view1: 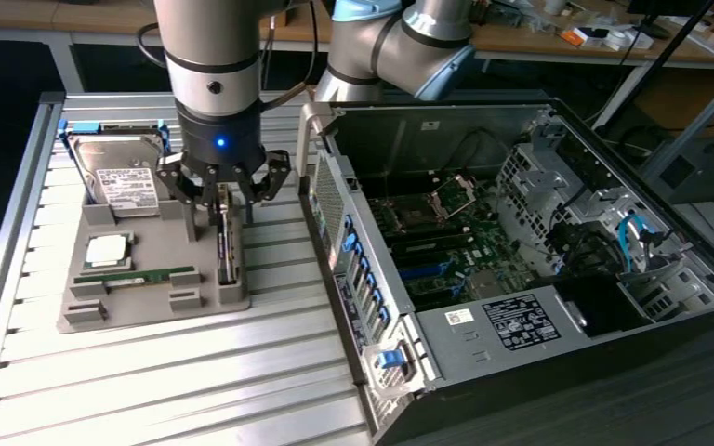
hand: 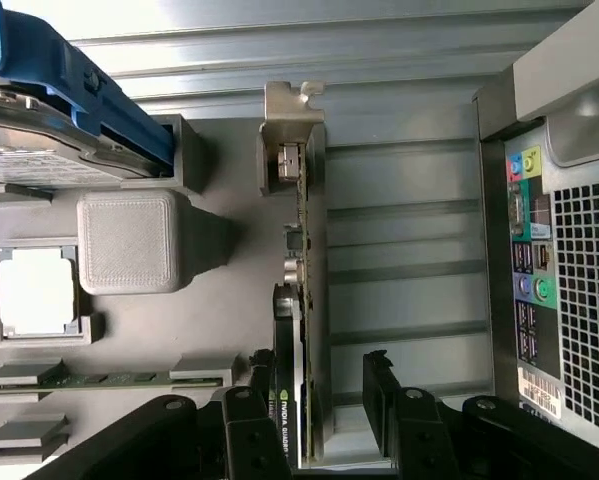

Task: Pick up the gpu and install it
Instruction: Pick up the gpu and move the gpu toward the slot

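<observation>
The gpu [view1: 224, 249] stands on its long edge in a slot of the grey parts holder [view1: 146, 302]. In the wrist view the gpu [hand: 304, 250] appears edge-on, with its silver bracket [hand: 291, 125] at the far end. My gripper [view1: 223, 197] hangs straight above the card and is open. Its black fingers [hand: 379, 385] straddle the card's near end, the gripper [hand: 320, 368] off-centre over it. A gap shows between one finger and the board; the other finger sits close to the card's black cooler side.
The holder also carries a hard drive [view1: 127, 181] with blue rails [hand: 79, 95], a CPU [view1: 107, 249] and a green memory stick [view1: 134, 276]. The open PC case [view1: 519, 260] lies at the exterior view's right, its rear ports [hand: 534, 250] close to the holder.
</observation>
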Tool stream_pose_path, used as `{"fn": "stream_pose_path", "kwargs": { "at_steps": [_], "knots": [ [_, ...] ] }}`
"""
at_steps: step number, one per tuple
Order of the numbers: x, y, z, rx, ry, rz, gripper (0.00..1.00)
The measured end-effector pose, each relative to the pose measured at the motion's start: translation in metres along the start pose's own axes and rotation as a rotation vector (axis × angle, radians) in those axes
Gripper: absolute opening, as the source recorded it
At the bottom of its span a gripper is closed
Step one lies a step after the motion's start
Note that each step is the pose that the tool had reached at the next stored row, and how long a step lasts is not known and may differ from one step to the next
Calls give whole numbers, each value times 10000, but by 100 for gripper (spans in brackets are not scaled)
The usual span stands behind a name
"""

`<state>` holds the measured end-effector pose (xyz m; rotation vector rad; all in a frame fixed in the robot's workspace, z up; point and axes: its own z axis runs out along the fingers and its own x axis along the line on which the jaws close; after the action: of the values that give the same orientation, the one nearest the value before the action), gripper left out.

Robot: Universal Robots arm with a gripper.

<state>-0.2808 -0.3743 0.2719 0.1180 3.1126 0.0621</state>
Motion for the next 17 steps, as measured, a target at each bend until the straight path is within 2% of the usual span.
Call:
{"fn": "stream_pose_path", "kwargs": {
  "at_steps": [8,11,17],
  "knots": [
    [36,78,59,-1,-1,0,48],
    [96,106,104,-1,-2,0,48],
    [112,104,208,0,-1,-1,48]
  ]
}}
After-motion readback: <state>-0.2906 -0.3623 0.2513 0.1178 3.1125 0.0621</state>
